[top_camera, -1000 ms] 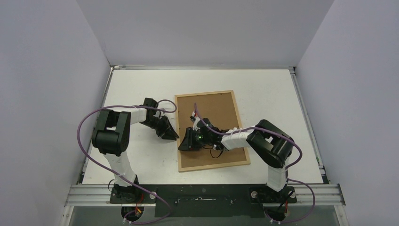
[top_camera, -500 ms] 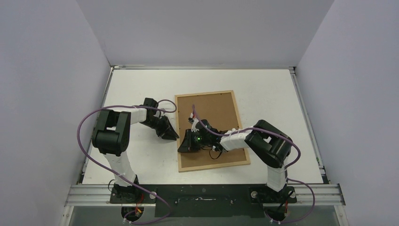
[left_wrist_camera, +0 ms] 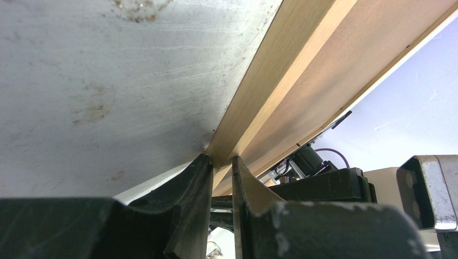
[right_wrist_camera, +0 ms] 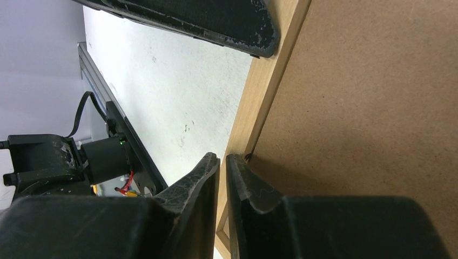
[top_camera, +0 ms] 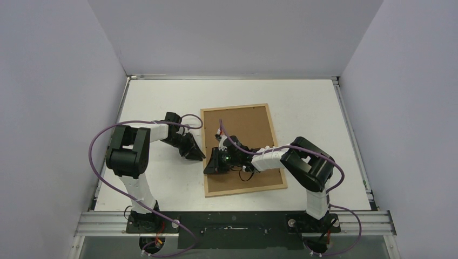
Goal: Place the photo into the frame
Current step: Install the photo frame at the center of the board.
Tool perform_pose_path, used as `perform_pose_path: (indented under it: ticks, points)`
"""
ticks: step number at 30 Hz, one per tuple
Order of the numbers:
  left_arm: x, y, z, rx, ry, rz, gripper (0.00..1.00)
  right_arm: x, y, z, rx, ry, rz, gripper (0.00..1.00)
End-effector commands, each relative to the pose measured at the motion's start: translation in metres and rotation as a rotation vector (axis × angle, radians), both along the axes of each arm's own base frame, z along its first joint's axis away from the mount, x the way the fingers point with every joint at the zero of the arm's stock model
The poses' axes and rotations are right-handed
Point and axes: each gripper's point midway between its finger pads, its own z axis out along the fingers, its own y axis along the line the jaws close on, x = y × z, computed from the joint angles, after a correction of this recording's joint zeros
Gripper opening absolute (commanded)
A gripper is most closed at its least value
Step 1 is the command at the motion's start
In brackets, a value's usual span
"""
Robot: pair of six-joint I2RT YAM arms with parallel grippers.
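A: Where's yr frame [top_camera: 246, 129]?
B: Lying on the worktop [top_camera: 162, 97], abt the middle, a bit twd yr right arm's side. Back side up: brown backing board [right_wrist_camera: 367, 108] showing, light-wood rail [left_wrist_camera: 275, 86] round it. Long sides run away from the arm bases, slightly skewed.
A: Left pincer [left_wrist_camera: 221, 161]?
B: At the frame's left rail, coming in from the bare worktop side. Nearly closed, only a slit, and the rail's edge sits in that slit, so you've got it nipped.
A: Right pincer [right_wrist_camera: 222, 159]?
B: Reaches across the board to the same rail, just nearer the bases than the left one; the two are v. close. Fingers almost together, tips at the seam btw rail & board. Can't tell if anything's actually caught there.
A: Black shape at the top of yr right wrist view?
B: The left pincer's finger, over the rail.
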Motion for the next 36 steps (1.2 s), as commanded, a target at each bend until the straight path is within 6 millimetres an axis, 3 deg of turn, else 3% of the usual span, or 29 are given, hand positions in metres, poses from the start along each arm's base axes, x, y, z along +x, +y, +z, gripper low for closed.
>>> perform_pose_path:
  ticks: [1, 27, 36]
  points:
    - [-0.035, 0.040, -0.063, 0.317, 0.091, -0.060, 0.17, 0.001, -0.013, -0.020, -0.078, -0.003, -0.015, 0.14]
    - [-0.037, 0.041, -0.065, 0.323, 0.099, -0.061, 0.17, 0.007, -0.029, -0.038, -0.104, 0.021, -0.064, 0.14]
    - [-0.037, 0.041, -0.066, 0.323, 0.101, -0.061, 0.17, 0.010, -0.006, 0.012, 0.135, -0.051, -0.044, 0.10]
